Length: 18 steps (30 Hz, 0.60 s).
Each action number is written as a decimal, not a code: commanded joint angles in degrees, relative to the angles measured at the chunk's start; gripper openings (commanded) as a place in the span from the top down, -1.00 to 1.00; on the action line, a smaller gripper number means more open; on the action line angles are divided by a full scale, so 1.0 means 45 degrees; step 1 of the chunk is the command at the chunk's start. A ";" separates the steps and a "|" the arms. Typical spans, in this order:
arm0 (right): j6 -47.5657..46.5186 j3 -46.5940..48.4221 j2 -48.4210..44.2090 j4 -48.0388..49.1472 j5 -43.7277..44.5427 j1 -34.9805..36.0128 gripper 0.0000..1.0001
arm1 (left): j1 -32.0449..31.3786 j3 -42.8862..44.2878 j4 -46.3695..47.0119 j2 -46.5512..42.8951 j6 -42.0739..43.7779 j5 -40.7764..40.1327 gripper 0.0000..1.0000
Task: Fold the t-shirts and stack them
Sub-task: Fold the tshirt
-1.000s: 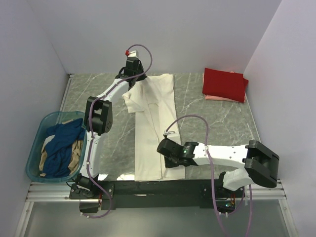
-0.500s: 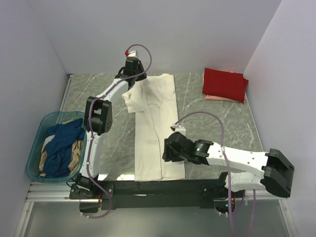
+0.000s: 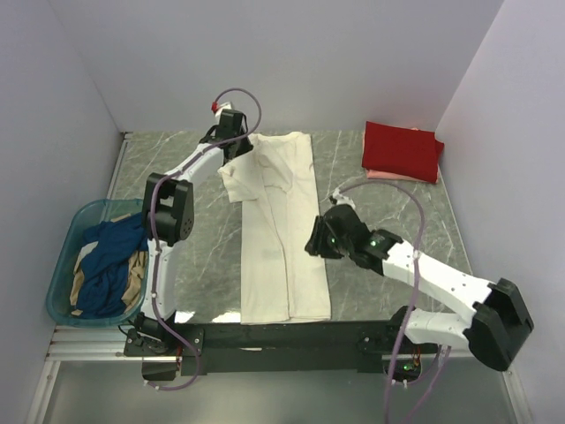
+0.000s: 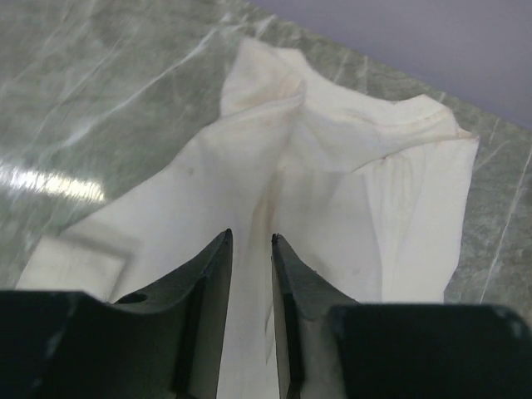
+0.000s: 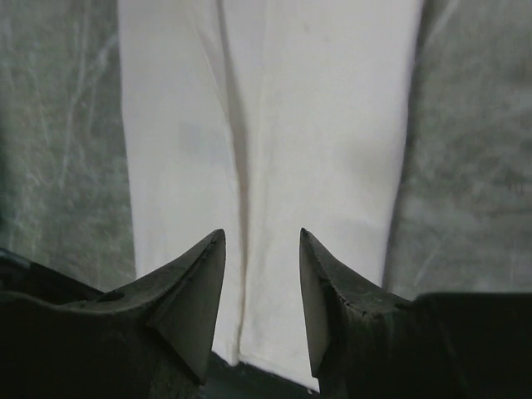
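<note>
One cream-white shirt (image 3: pixel 278 238) is laid lengthwise down the middle of the table (image 3: pixel 207 247). It is folded into a long narrow strip, with the collar at the far end and the hem at the near edge. The left claw (image 4: pixel 250 237) is held above the collar end, and the left arm (image 3: pixel 168 212) is stretched far forward along the shirt's left side. Its fingers are parted by a narrow gap and nothing is gripped; the cloth is seen below, between them. The right claw (image 5: pixel 262 234) is poised over the shirt's right edge, about midway along the strip, and the right arm (image 3: pixel 433 278) is reached in from the near right corner. Its fingers are set moderately apart and nothing is held. A folded red shirt (image 3: pixel 402 148) is stacked on a pale pink shirt (image 3: pixel 384 175) near the far right corner, well apart from both claws. At the left, a dark blue shirt (image 3: pixel 110 256) and a tan shirt (image 3: pixel 134 276) are heaped inside a teal basket (image 3: pixel 58 274).
</note>
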 commanded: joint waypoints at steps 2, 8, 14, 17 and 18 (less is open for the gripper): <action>-0.1737 0.2874 0.1763 0.1576 -0.0558 -0.0888 0.05 | 0.0396 -0.1496 -0.1184 -0.2095 -0.1836 -0.1037 0.39; -0.3066 0.6780 0.5727 0.2280 -0.0889 -0.1629 0.04 | 0.1196 -0.3590 -0.1497 -0.3581 -0.2404 -0.0374 0.19; -0.3672 1.0746 0.9791 0.2300 -0.1281 -0.2080 0.07 | 0.1802 -0.4316 -0.1263 -0.3856 -0.2033 0.0875 0.03; -0.3809 1.2582 1.1549 0.2028 -0.1476 -0.2216 0.13 | 0.1900 -0.3575 -0.1868 -0.3349 -0.1858 0.1032 0.02; -0.3809 1.2997 1.2288 0.1910 -0.1535 -0.2236 0.15 | 0.1920 -0.3456 -0.1889 -0.3251 -0.1780 0.1091 0.02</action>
